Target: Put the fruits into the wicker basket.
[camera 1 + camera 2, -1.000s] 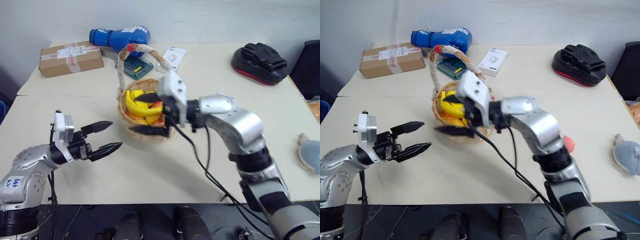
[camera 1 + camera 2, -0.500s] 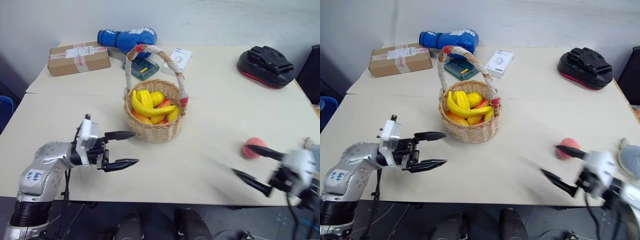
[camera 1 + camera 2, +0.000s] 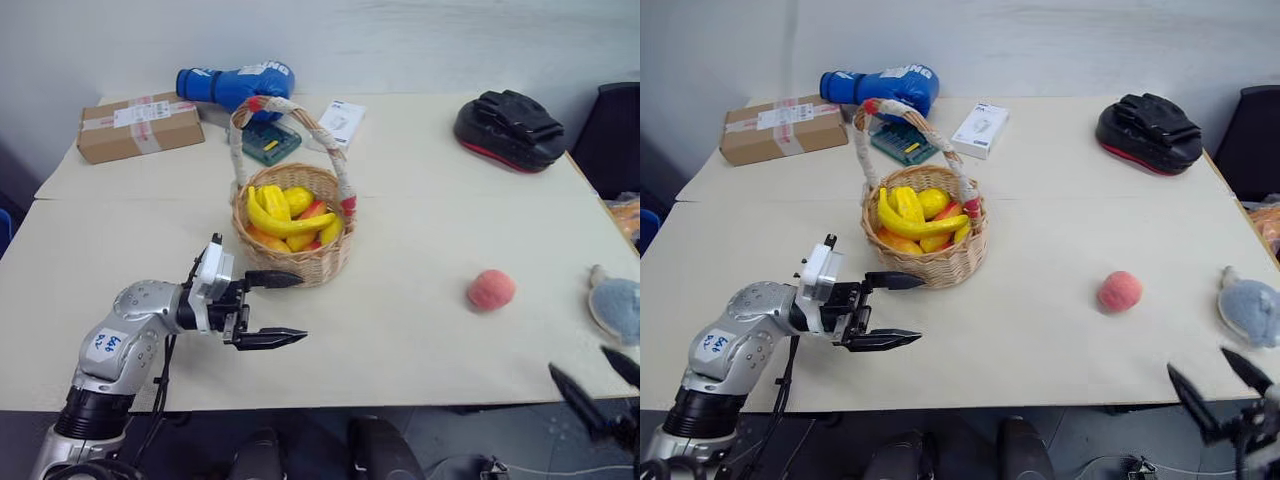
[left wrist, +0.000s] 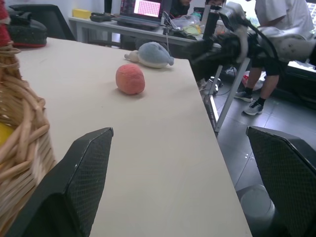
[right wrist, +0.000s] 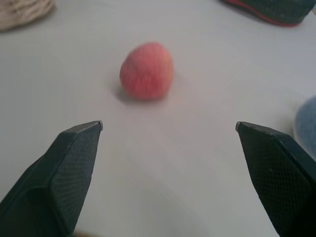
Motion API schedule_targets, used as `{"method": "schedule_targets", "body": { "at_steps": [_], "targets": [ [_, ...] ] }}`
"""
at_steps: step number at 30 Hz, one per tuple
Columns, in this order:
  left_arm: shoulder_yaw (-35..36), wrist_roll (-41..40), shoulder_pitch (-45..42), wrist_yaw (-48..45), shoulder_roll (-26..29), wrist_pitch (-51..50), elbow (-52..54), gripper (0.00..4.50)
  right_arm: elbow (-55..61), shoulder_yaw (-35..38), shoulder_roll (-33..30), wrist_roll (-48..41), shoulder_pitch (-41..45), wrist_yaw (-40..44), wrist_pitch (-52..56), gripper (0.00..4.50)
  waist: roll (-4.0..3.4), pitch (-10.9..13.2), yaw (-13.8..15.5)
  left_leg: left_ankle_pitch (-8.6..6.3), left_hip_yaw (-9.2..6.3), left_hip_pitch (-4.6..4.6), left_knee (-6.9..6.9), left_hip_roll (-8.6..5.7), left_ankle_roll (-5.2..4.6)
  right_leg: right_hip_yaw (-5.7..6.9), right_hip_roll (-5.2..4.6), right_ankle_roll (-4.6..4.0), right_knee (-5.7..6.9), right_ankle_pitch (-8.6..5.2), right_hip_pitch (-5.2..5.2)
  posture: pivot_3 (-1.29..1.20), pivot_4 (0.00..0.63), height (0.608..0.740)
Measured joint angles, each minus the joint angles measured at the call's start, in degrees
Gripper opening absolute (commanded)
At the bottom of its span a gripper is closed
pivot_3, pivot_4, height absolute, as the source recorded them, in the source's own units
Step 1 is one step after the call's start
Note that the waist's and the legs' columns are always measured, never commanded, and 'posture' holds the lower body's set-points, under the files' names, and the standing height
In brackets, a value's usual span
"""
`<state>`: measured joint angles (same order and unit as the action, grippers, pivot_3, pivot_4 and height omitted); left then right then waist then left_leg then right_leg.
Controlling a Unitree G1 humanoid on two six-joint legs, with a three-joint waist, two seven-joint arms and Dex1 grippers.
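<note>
Right pincer (image 3: 1225, 385) wide open, empty, low at the near right edge of the surface (image 3: 1040, 330), fingers pointing toward the far side. Peach (image 3: 1120, 291) lies ahead of it, well apart, alone on bare surface, slightly left of the pincer's midline.

Risks: peach is round and fuzzy, so a finger hitting it off-centre likely rolls it away, maybe toward the plush (image 3: 1247, 311) just to its right. The right wrist view has the peach sitting slightly left of the midline between the fingers, but a straight push forward would probably bring it between both fingers. Coming in too low could scrape fingertips on the surface.

Left pincer (image 3: 272, 309) open, empty, pointing right, level, hovering just near of the basket (image 3: 290, 262); one finger sits close to the wicker wall, contact unclear. A swing could nudge the basket. Left elbow bent, forearm angled in from the near left.

Basket holds banana (image 3: 285, 221) and other yellow and orange-red pieces.
</note>
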<state>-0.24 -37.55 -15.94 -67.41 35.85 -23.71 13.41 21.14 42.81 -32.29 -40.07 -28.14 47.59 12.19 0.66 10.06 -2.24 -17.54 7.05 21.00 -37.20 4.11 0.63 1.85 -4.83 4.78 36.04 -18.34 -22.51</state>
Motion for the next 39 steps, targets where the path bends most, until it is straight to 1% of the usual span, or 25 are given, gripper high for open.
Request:
{"method": "schedule_targets", "body": {
  "at_steps": [3,5,8,10,14,16,17,19,21,22,23,26,29,32,36,37,39],
  "targets": [
    [-0.18,0.0,-0.1,0.21,0.03,0.0,0.22,4.5,0.51,-2.08,-7.36,-3.55,6.53,-3.05,9.24,4.47,0.01,0.01,0.64,0.02,-0.15,0.08,0.02,-0.22,0.03,0.01,0.3,-0.05,-0.02,-0.03,-0.06,0.0,0.15,0.74],
    [-0.33,0.03,-0.01,0.54,0.01,0.01,0.57,4.5,-1.94,-5.85,-11.44,-4.01,11.59,-4.08,14.95,4.47,0.05,0.03,1.01,0.02,-0.21,0.17,0.01,-0.26,0.04,0.07,0.34,-0.06,-0.05,-0.04,-0.08,0.0,0.15,0.74],
    [-0.37,0.09,0.56,1.33,0.0,0.11,1.97,4.5,-7.28,-11.24,-14.73,-3.91,18.57,-4.92,21.67,4.47,0.06,0.04,1.49,0.01,-0.13,0.24,-0.08,-0.3,0.01,0.04,0.33,-0.03,-0.08,-0.03,-0.1,0.0,0.15,0.74],
    [-0.33,0.19,0.79,1.88,-0.01,0.12,2.44,4.5,-10.28,-14.14,-15.52,-3.85,22.34,-5.3,25.54,4.47,0.06,0.04,1.75,0.02,-0.08,0.25,-0.11,-0.31,-0.03,0.01,0.3,0.0,-0.1,-0.02,-0.11,0.0,0.15,0.74],
    [0.16,0.28,1.77,3.28,0.34,0.09,4.29,4.5,-16.24,-17.9,-18.92,-1.89,28.37,-5.19,30.42,4.47,0.1,0.03,2.0,-0.01,-0.02,0.25,-0.2,-0.3,-0.1,-0.04,0.31,0.12,-0.13,0.05,-0.08,0.0,0.15,0.74],
    [0.41,0.28,2.34,3.71,0.56,0.08,4.49,4.5,-18.9,-19.19,-18.96,-1.11,30.76,-4.93,31.78,4.47,0.17,0.02,1.98,-0.01,-0.02,0.22,-0.21,-0.3,-0.11,-0.03,0.33,0.14,-0.13,0.06,-0.05,0.0,0.15,0.74],
    [0.42,0.28,2.64,3.92,0.6,0.07,4.54,4.5,-19.79,-20.16,-18.98,-0.91,31.67,-4.39,32.98,4.31,0.17,0.02,1.97,0.0,-0.03,0.22,-0.2,-0.3,-0.11,-0.03,0.33,0.14,-0.12,0.06,-0.05,0.0,0.15,0.74],
    [0.41,0.29,2.73,4.25,0.6,0.07,4.58,4.5,-21.61,-22.97,-18.96,-0.76,31.91,-2.27,34.56,3.83,0.16,0.03,1.97,0.0,-0.05,0.23,-0.17,-0.29,-0.11,-0.02,0.35,0.14,-0.1,0.06,-0.07,0.0,0.15,0.74],
    [0.47,0.32,2.77,4.8,0.63,0.1,4.6,4.5,-23.59,-24.74,-18.95,-0.21,33.43,0.03,34.84,3.15,0.06,0.04,1.99,0.01,-0.01,0.22,-0.17,-0.29,-0.11,-0.06,0.34,0.16,-0.08,0.07,-0.1,0.0,0.15,0.74],
    [0.52,0.35,2.69,5.03,0.62,0.17,4.7,4.5,-24.15,-25.04,-18.96,0.56,34.42,0.9,34.25,2.92,0.06,0.04,1.9,0.01,0.03,0.22,-0.18,-0.3,-0.12,-0.06,0.35,0.18,-0.08,0.08,-0.1,0.0,0.15,0.74],
    [0.67,0.35,2.79,5.23,0.63,0.23,4.78,4.5,-24.92,-25.76,-19.04,1.29,35.36,1.79,33.71,2.77,0.06,0.05,1.78,0.01,0.03,0.22,-0.18,-0.3,-0.12,-0.06,0.36,0.19,-0.09,0.09,-0.1,0.0,0.15,0.74],
    [1.61,0.36,3.5,5.34,1.11,0.52,5.15,4.5,-28.1,-28.45,-19.28,4.5,38.25,4.31,31.01,2.77,0.06,0.05,1.67,0.02,0.04,0.23,-0.17,-0.3,-0.11,-0.06,0.37,0.19,-0.09,0.09,-0.13,0.0,0.15,0.74],
    [1.88,0.43,3.53,5.35,1.37,0.61,5.27,4.5,-29.84,-29.38,-19.27,7.0,39.68,6.39,27.77,2.77,0.07,0.05,1.75,0.02,0.06,0.24,-0.18,-0.3,-0.09,-0.05,0.36,0.19,-0.09,0.09,-0.13,0.0,0.15,0.74],
    [2.81,0.51,3.6,5.71,2.03,0.61,5.29,4.5,-27.78,-29.19,-19.16,6.24,40.16,10.01,25.87,2.77,0.06,0.05,1.89,0.03,0.07,0.25,-0.17,-0.29,-0.08,-0.06,0.36,0.2,-0.09,0.09,-0.15,0.0,0.15,0.74],
    [7.35,0.24,5.64,6.87,3.27,0.59,5.35,4.5,-16.57,-29.39,-18.96,1.22,40.76,14.01,27.75,2.77,0.05,0.06,1.25,0.04,0.05,0.23,-0.07,-0.02,-0.05,-0.06,0.35,0.2,-0.08,0.09,-0.18,0.0,0.15,0.74],
    [9.08,0.01,6.77,7.45,3.47,0.54,5.37,4.5,-13.36,-30.1,-18.61,-0.85,42.31,14.22,29.27,2.77,0.05,0.06,0.97,0.04,0.03,0.23,-0.07,0.03,-0.04,-0.03,0.34,0.2,-0.09,0.09,-0.17,0.0,0.15,0.74],
    [13.0,-1.18,8.95,9.26,3.38,0.12,5.22,4.5,-6.28,-32.8,-14.81,-6.58,48.4,12.63,33.84,2.77,0.1,0.1,0.03,0.01,0.08,0.23,-0.11,0.2,0.03,-0.17,0.23,0.13,-0.06,0.13,-0.22,0.0,0.15,0.74]
  ]
}}
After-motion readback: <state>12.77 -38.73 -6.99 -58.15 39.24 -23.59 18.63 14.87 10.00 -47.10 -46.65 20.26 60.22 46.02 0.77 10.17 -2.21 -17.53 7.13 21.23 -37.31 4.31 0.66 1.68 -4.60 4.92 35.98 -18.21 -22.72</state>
